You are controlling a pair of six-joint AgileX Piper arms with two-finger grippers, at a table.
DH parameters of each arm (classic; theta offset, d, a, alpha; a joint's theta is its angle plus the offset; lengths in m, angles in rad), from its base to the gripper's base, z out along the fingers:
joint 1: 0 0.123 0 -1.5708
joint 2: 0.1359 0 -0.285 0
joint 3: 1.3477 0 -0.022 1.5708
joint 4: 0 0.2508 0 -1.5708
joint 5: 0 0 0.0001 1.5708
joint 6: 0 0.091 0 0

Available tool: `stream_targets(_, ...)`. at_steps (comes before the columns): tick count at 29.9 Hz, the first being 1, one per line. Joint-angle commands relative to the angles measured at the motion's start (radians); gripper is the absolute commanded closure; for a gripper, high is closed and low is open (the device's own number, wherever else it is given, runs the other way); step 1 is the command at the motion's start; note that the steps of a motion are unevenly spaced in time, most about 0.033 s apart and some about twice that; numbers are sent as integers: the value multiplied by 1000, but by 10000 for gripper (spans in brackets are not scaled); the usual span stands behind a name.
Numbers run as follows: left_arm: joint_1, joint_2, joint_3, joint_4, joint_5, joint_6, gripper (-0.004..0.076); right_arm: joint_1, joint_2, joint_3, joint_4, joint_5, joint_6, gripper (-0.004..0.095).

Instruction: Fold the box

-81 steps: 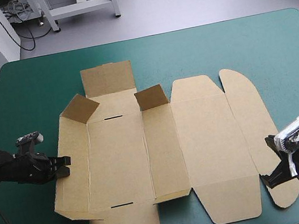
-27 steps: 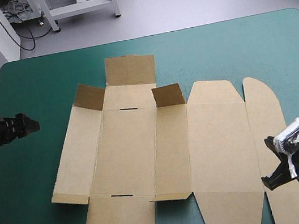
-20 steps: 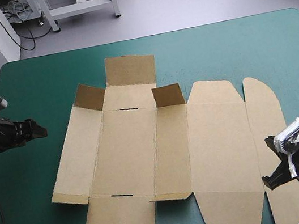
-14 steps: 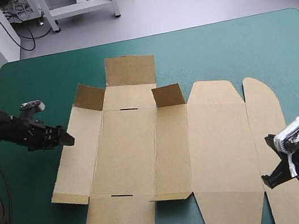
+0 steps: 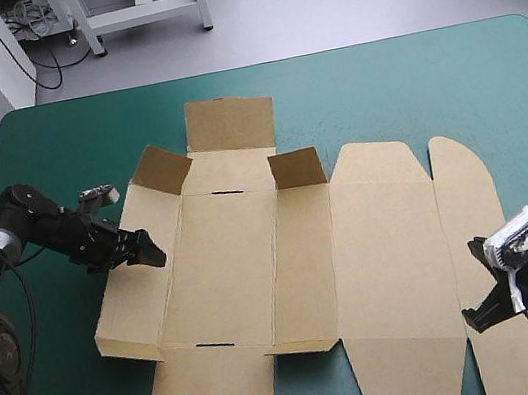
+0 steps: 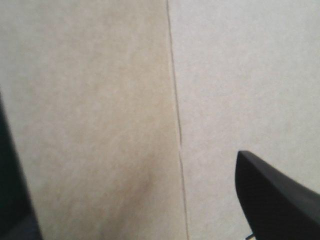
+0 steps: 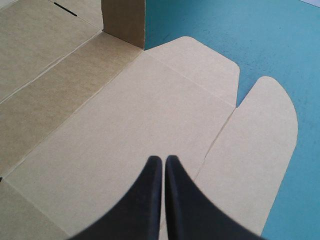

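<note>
The brown box (image 5: 215,266) lies as a flat cut sheet on the teal-green cover, with two small flaps (image 5: 297,168) standing up along its far side. My left gripper (image 5: 144,254) is open and low over the box's left side panel. In the left wrist view its two black fingers (image 6: 280,200) stand wide apart over brown board (image 6: 100,100) with a crease line running between them. My right gripper (image 5: 475,318) is shut by the lid's rounded tab (image 5: 468,204). In the right wrist view its fingers (image 7: 163,165) meet in a point above the lid panel (image 7: 150,115).
The table (image 5: 377,87) shows teal-green cover beyond the box's far edge and along its left side. The box's near flaps (image 5: 205,390) reach close to the table's front edge. The rounded tab (image 7: 260,135) lies near the right edge.
The left arm swung in from the table's left edge until its open gripper came over the box's left panel. Earlier still, the box shifted right and turned slightly. The right arm stayed put.
</note>
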Motion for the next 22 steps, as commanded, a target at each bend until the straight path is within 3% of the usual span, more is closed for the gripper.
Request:
stream_targets(1, -24, -44, -7, -80, 96, -20, 152, -5, 3, -25, -15, -68, -8, 908)
stream_targets(7, -33, -57, -7, -82, 96, -56, 193, -5, 3, -25, -15, -68, -8, 908)
stream_targets(14, -33, -75, -4, -82, 96, -65, 335, -5, 3, -25, -15, -68, -8, 908)
stream_targets(18, -33, -75, -4, -74, 96, -107, 481, -5, 3, -25, -15, -68, -8, 908)
stream_targets(22, -33, -75, -1, -63, 96, -105, 716, -5, 3, -25, -15, -68, -8, 908)
